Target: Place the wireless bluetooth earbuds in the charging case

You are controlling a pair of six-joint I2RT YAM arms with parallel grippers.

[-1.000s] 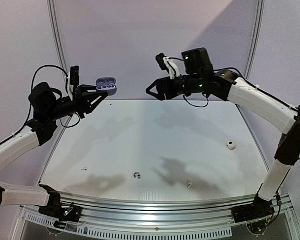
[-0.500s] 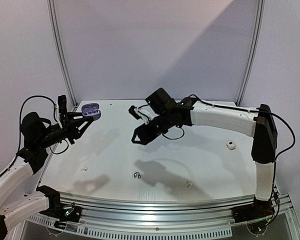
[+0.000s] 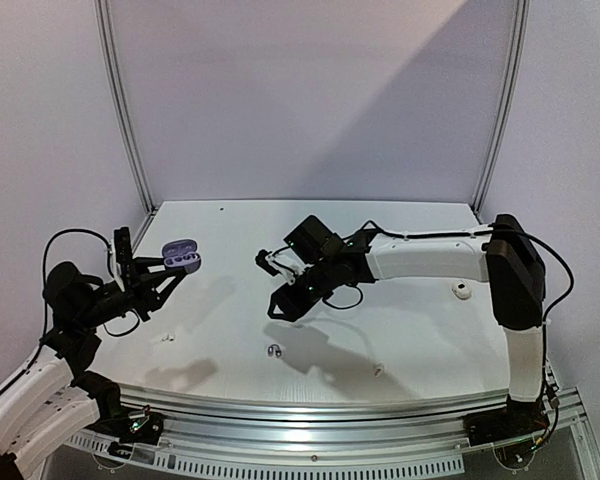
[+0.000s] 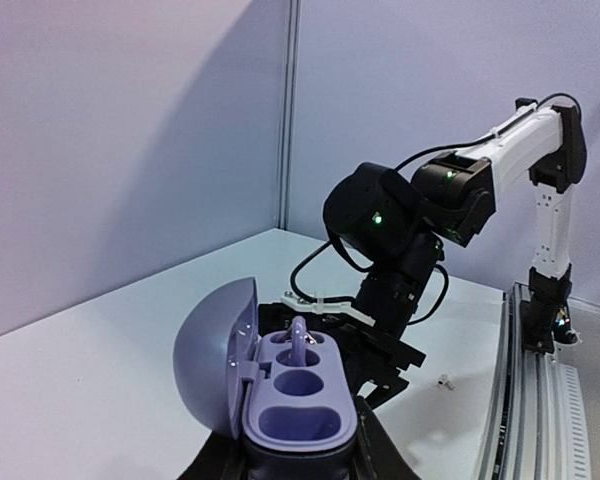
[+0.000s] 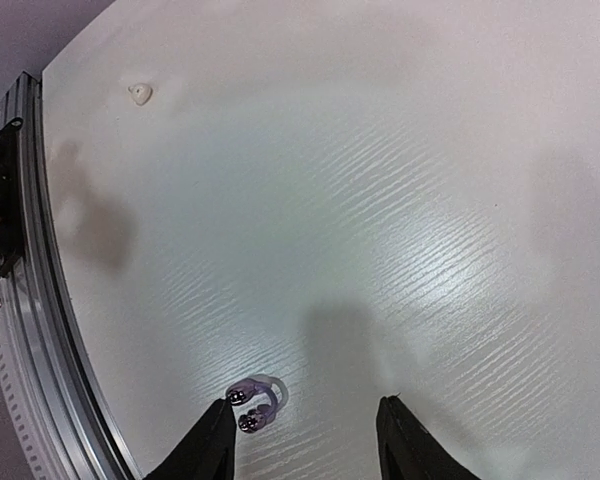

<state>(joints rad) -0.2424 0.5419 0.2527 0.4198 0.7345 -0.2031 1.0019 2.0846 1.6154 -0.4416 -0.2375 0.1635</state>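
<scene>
While the left gripper (image 4: 300, 458) is clamping the open lilac charging case (image 4: 298, 402) clear of the table (image 5: 400, 180), right gripper (image 5: 302, 425) is hovering low, jaws parted and empty, dark earbud (image 5: 252, 405), possibly two joined, lying just beside one fingertip

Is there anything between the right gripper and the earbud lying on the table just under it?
Nothing visible does. The right gripper hangs open over the table, and the earbud lies uncovered close to one fingertip, off the middle of the gap.
</scene>
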